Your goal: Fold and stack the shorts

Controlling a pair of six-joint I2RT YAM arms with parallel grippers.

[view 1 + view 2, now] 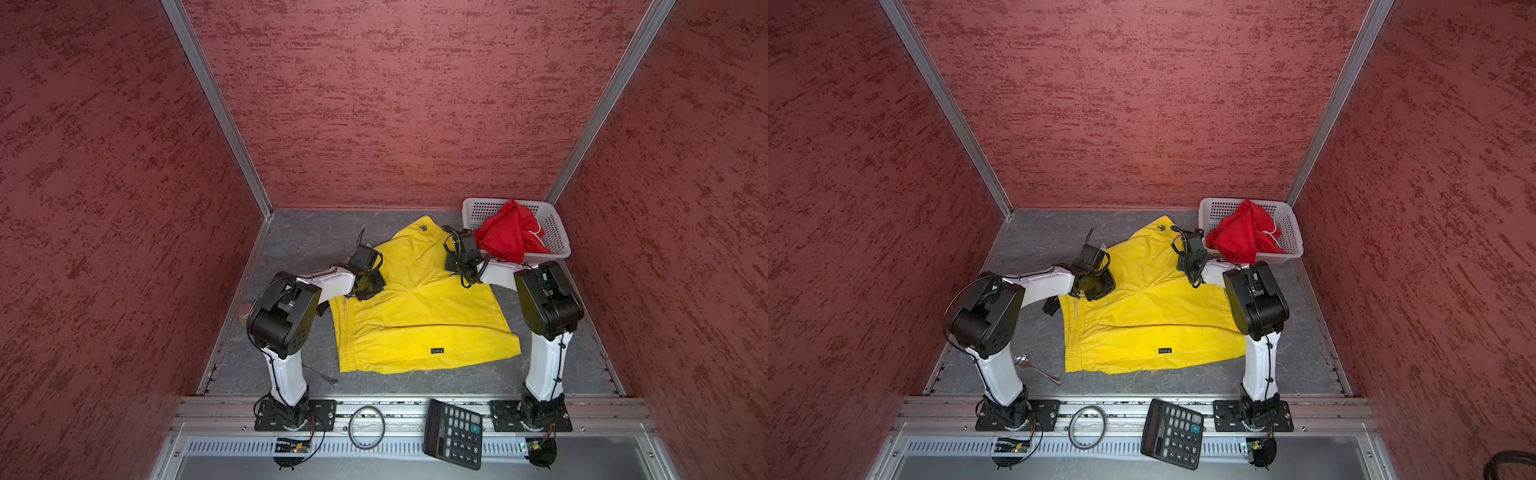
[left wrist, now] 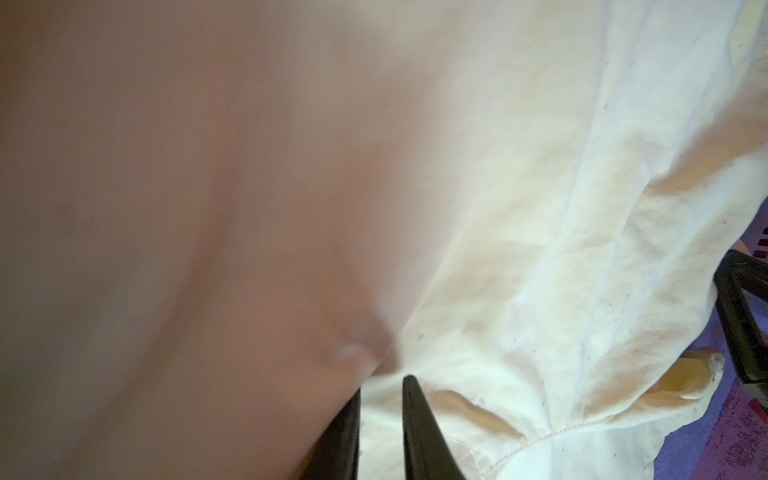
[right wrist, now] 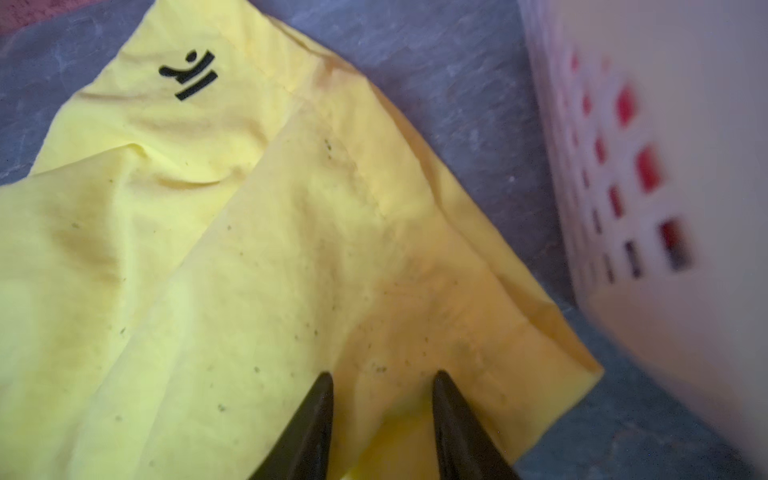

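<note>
Right wrist view: the right fingers [image 3: 451, 415] stand apart with nothing between them, tips just over the yellow shorts [image 3: 249, 270]. A hem corner lies just ahead of the tips, with the basket [image 3: 665, 311] close beside it.
Left wrist view: the left fingers [image 2: 417, 419] are nearly together, with only a slim gap. The cloth looks washed out and a blurred fold hangs against the lens, so I cannot tell whether any cloth is pinched.
Yellow pair: in both top views it lies spread on the counter [image 1: 299, 241], under and between the two sets of fingers.
Red pair: the red shorts [image 1: 507, 232] are bunched in the basket, just behind the right fingers, and nothing touches them.
Step in hand: probably laying out and first-folding the yellow pair; stacking has not begun.
Next move: probably the right fingers leave that leg lying spread and move to the front right of the yellow pair. They need to stay clear of the basket wall and not drag the rest of the cloth.
Top views only: the whole outline of the shorts, the red pair, and a calculator [image 1: 455, 432] on the near rail.
Wrist views only: the gap between each pair of fingers, and a dark logo [image 3: 189, 75] beyond the right tips, seen close up.
</note>
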